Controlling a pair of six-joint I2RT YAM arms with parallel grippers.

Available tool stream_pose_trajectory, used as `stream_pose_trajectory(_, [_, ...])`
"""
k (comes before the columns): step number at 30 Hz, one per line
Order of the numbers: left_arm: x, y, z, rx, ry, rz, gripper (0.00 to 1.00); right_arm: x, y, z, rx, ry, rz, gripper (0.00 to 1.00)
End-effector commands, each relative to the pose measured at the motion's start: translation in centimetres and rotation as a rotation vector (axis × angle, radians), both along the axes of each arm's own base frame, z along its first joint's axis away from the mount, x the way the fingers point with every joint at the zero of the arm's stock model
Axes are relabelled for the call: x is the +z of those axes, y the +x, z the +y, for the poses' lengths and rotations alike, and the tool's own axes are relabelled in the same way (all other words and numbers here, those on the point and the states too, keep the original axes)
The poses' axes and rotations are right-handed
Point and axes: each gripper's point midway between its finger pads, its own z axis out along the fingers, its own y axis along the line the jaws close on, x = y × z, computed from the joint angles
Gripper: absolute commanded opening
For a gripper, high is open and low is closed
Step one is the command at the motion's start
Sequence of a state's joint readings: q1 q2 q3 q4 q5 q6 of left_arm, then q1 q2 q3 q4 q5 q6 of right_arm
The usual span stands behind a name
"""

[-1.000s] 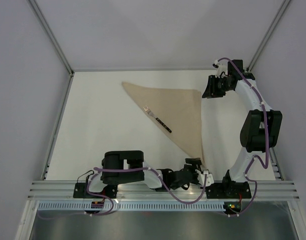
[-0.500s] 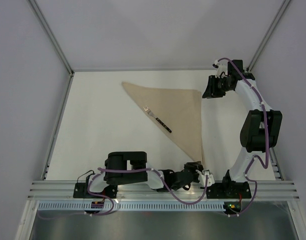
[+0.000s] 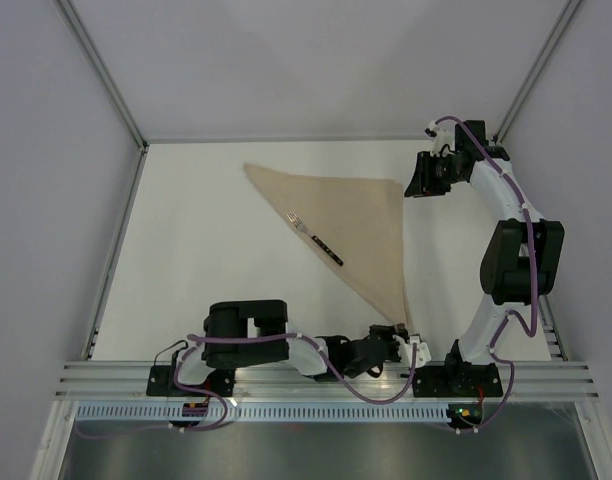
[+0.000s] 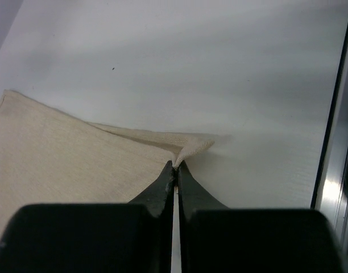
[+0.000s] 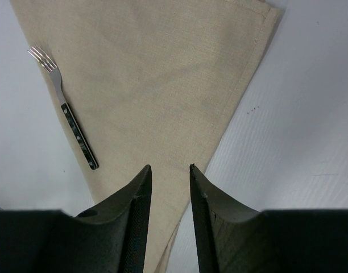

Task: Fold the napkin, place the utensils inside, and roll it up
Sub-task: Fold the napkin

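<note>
The beige napkin [image 3: 361, 220] lies folded into a triangle on the white table, one point toward the near edge. The utensils, a single fork [image 3: 316, 239] with a black handle, rest along its left slanted edge, tines toward the far left. My left gripper [image 3: 396, 330] is low at that near point, shut on the napkin's corner [image 4: 191, 147], which puckers up between the tips of the left gripper [image 4: 175, 165]. My right gripper [image 3: 416, 185] hangs open above the table by the napkin's far right corner. In its wrist view the right gripper [image 5: 170, 168] holds nothing, over the napkin [image 5: 162, 85] and fork [image 5: 66, 111].
A metal rail [image 3: 326, 378] runs along the near edge with both arm bases on it. Grey walls close the table at the left, back and right. The rail's edge [image 4: 333, 142] passes close on the near side of my left gripper.
My left gripper has closed on the napkin's near corner and shifted slightly right. The right arm, napkin and fork stay where they were.
</note>
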State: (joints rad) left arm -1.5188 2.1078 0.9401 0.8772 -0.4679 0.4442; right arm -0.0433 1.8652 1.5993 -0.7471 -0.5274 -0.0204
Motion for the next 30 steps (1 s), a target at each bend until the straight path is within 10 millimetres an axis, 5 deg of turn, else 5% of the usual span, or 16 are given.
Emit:
stream_pose_trajectory(1, [6.1,1.1,-1.3,0.046,-0.204,0.133,0.02,2.0,0.2,0.2,-0.005,0.023,-0.053,0.39])
stream_pose_trajectory(7, [7.9,6.2,1.3,0.166,-0.334,0.371,0.02,2.2,0.2,0.1,-0.006,0.021,-0.059,0.39])
stream_pose_trajectory(15, [9.5,15.6,8.2,0.453,-0.546,0.621,0.02,2.6,0.2,0.1,-0.01,0.016,-0.071,0.39])
stream_pose_trajectory(20, [8.4,20.2,12.9,0.608,-0.583,0.675,0.02,2.7,0.1,0.1,-0.008,0.018,-0.075,0.39])
stream_pose_trajectory(30, [5.5,25.2,19.4,0.785,-0.646,0.795,0.02,2.9,0.0,0.2,-0.005,0.022,-0.08,0.39])
